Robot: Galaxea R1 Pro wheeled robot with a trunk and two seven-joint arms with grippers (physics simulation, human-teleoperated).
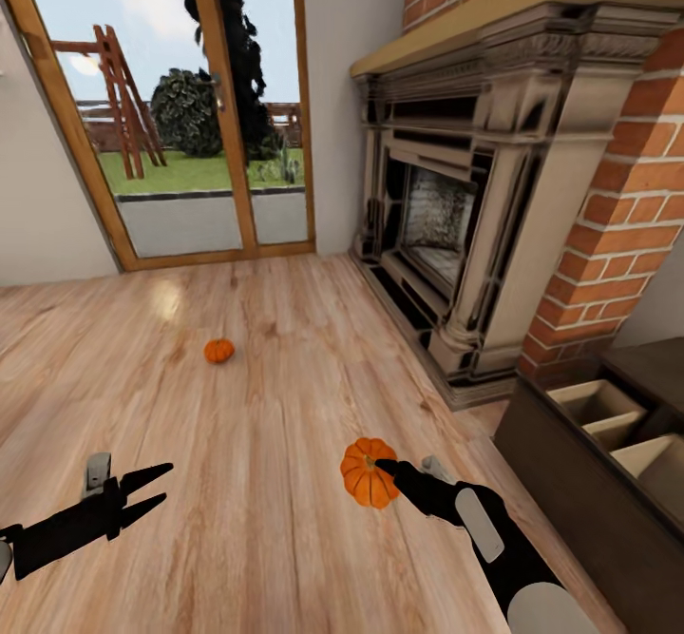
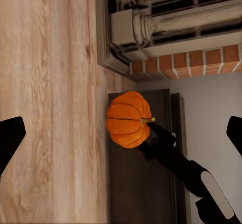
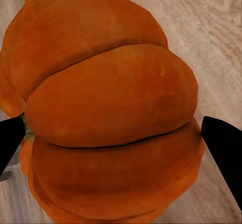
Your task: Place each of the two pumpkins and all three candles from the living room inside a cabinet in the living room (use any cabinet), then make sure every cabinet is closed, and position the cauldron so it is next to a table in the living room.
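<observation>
My right gripper [image 1: 382,470] is shut on one orange pumpkin [image 1: 367,473], held above the wooden floor and roughly upright; close up, that pumpkin [image 3: 111,108] sits between the two dark fingers. The left wrist view shows the same pumpkin [image 2: 127,119] in front of the dark cabinet [image 2: 136,183]. A second pumpkin [image 1: 218,351] lies on the floor farther ahead, towards the glass door. Low on the left, my left gripper [image 1: 163,484] is open with nothing in it. The dark-brown cabinet [image 1: 570,463] stands at the right with open pale compartments. Candles, cauldron and table are out of view.
A large stone and brick fireplace [image 1: 446,216] fills the right wall beyond the cabinet. A wood-framed glass door [image 1: 190,111] to the garden is straight ahead. Wooden floor [image 1: 247,425] stretches between my arms and the door.
</observation>
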